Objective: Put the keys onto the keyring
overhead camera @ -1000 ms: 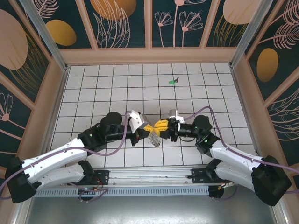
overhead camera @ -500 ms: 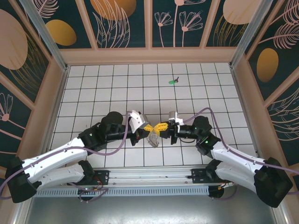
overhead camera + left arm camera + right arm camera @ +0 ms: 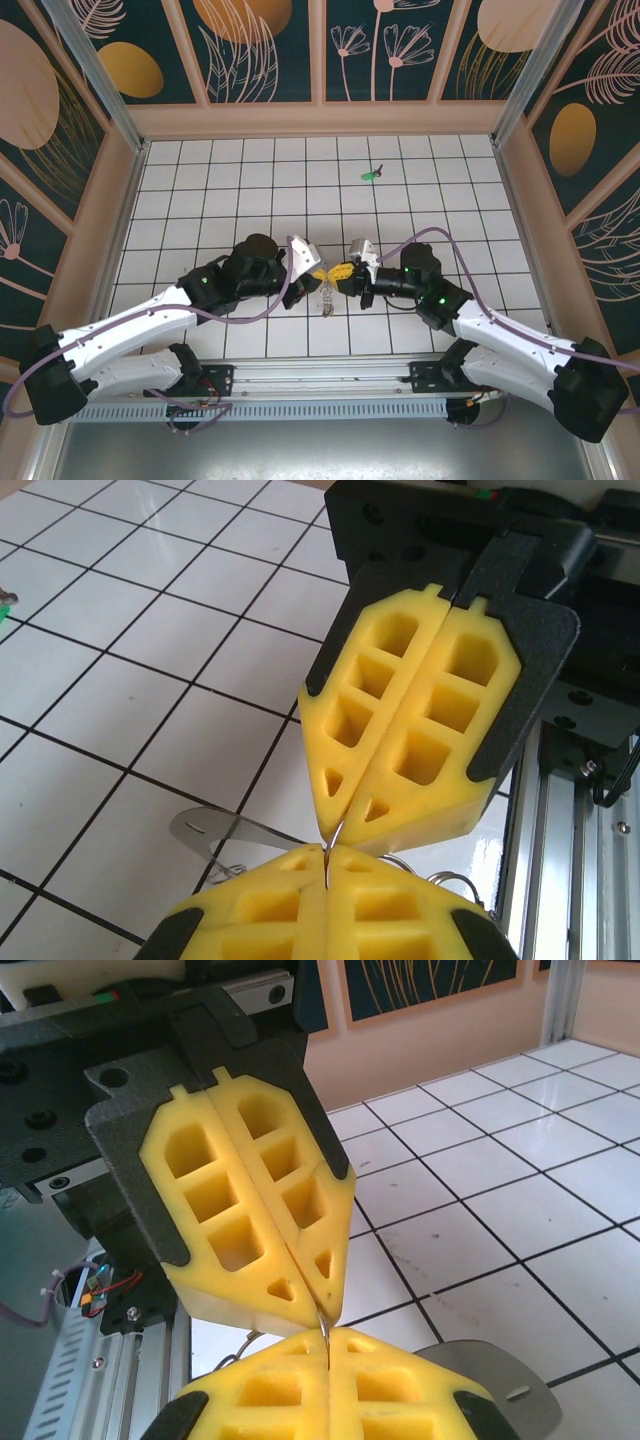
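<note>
My left gripper (image 3: 318,272) and right gripper (image 3: 340,273) meet tip to tip at the near middle of the tiled floor. Both are shut on the same thin wire of the keyring (image 3: 325,298), whose loops hang below them. In the left wrist view my left gripper (image 3: 327,853) pinches the keyring wire (image 3: 334,834) from below and the right gripper (image 3: 345,818) from above. A flat metal tag (image 3: 215,828) hangs on the ring. In the right wrist view the right gripper (image 3: 328,1340) faces the left gripper (image 3: 320,1305). A green key (image 3: 372,174) lies far back on the floor.
Wooden walls (image 3: 320,118) ring the white tiled floor (image 3: 200,200). A metal rail (image 3: 320,380) runs along the near edge by the arm bases. The green key (image 3: 5,600) shows at the left edge of the left wrist view.
The right gripper's jaws have closed on the keyring wire. Both wrists have shifted slightly closer together, with the ring still hanging between them.
</note>
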You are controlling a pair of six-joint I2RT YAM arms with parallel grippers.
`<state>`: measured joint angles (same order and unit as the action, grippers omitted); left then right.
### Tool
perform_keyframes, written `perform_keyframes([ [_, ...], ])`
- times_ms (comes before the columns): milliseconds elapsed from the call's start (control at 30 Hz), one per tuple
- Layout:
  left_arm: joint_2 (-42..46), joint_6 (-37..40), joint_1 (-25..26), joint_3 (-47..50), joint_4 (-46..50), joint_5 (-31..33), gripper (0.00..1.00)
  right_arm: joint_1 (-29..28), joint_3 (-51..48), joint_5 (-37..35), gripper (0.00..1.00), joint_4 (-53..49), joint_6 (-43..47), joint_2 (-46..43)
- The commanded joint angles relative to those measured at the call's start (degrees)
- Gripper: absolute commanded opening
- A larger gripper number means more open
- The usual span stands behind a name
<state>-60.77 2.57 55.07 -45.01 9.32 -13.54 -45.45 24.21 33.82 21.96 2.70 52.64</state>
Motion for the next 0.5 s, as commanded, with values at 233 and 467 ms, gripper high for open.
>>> perform_keyframes([
  [233,5.8,0.0,0.2,0.7,-6.7,-1.1,0.00,-1.7,-1.8,2.1,0.26,7.5,-2.0,-5.8],
  [467,7.4,-0.6,0.2,1.4,-9.4,-4.8,0.00,-1.7,-4.4,-0.5,0.34,7.8,-4.4,-8.4],
])
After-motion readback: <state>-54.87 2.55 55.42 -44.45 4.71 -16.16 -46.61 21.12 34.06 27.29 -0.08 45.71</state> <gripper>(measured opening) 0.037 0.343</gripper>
